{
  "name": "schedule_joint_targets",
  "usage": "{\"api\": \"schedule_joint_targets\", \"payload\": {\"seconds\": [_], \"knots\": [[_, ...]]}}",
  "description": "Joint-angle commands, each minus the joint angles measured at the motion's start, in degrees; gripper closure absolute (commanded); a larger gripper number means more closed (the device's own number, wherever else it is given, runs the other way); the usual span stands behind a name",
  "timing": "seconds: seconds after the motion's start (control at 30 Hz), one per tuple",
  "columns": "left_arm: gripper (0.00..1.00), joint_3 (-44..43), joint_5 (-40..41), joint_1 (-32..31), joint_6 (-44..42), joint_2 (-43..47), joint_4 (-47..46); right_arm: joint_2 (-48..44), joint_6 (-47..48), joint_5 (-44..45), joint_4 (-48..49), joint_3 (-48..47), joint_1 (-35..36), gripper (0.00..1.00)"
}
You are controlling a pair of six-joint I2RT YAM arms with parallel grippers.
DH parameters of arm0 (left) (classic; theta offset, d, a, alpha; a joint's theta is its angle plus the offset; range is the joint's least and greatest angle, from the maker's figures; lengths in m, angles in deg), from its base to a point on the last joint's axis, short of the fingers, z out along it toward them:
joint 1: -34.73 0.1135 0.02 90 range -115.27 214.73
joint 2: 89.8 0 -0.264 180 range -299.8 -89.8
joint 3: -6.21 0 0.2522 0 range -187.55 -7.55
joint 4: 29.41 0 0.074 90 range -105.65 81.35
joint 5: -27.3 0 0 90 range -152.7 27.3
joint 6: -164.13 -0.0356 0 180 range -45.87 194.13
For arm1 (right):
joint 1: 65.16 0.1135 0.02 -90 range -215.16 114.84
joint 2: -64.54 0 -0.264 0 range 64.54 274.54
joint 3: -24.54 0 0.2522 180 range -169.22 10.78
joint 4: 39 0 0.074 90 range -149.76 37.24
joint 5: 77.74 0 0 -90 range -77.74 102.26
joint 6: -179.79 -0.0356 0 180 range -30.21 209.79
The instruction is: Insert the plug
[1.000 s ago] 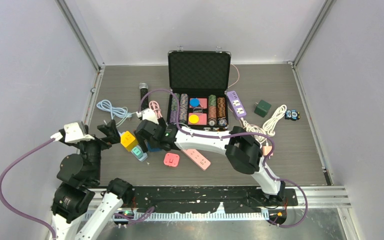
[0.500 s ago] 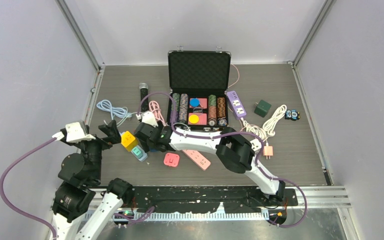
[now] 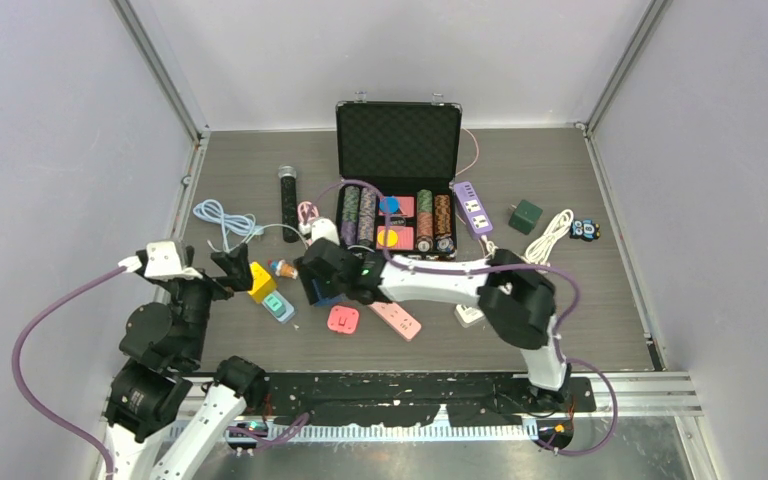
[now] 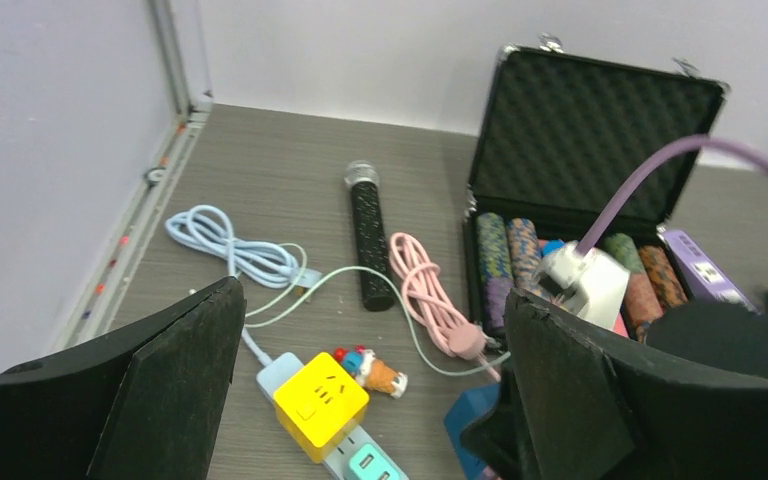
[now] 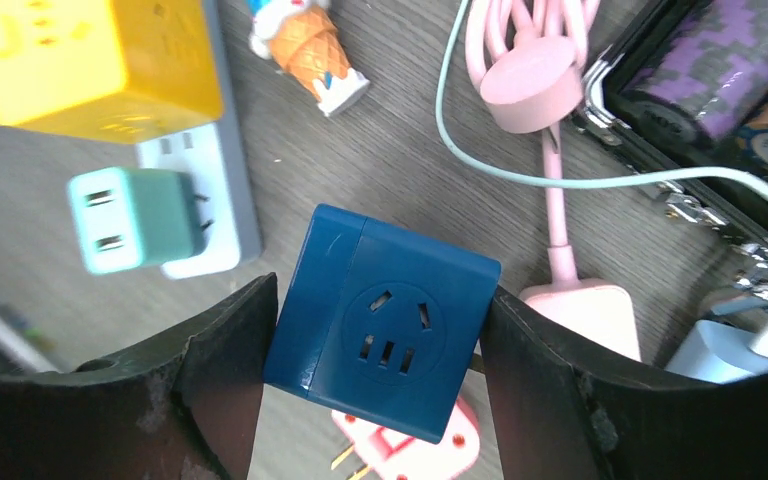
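My right gripper [image 3: 322, 287] is shut on a blue cube adapter [image 5: 385, 320], held by its sides above the table, its socket face toward the wrist camera. The cube also shows in the top view [image 3: 320, 292]. To its left, a pale blue power strip [image 3: 282, 311] carries a yellow cube [image 3: 259, 281] and a teal adapter [image 5: 135, 220]. My left gripper [image 3: 232, 268] is open and empty beside the yellow cube [image 4: 320, 405]. A pink plug [image 5: 400, 450] lies under the blue cube.
An ice-cream figurine [image 3: 282, 268] lies by the yellow cube. A pink strip [image 3: 392, 317], an open chip case [image 3: 398, 140], a microphone [image 3: 288, 190], a pink cable [image 4: 430, 290], a blue cable [image 3: 222, 218], a purple strip [image 3: 472, 208] and a green cube [image 3: 525, 215] surround.
My right gripper has shifted right and nearer with the blue cube, uncovering the ice-cream figurine. My left gripper has edged right toward the yellow cube.
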Motion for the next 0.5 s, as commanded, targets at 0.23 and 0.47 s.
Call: {"api": "schedule_joint_targets", "payload": {"seconds": [0.23, 0.47], "knots": [[0.01, 1.6, -27.5, -0.1, -1.3, 0.9, -1.2, -23.6, -0.4, -27.6, 23.4, 16.2, -7.7, 0.80], [0.00, -0.2, -44.3, -0.1, -4.0, -3.8, 1.4, -32.1, -0.5, -37.4, 25.8, 21.8, -8.6, 0.80]]}}
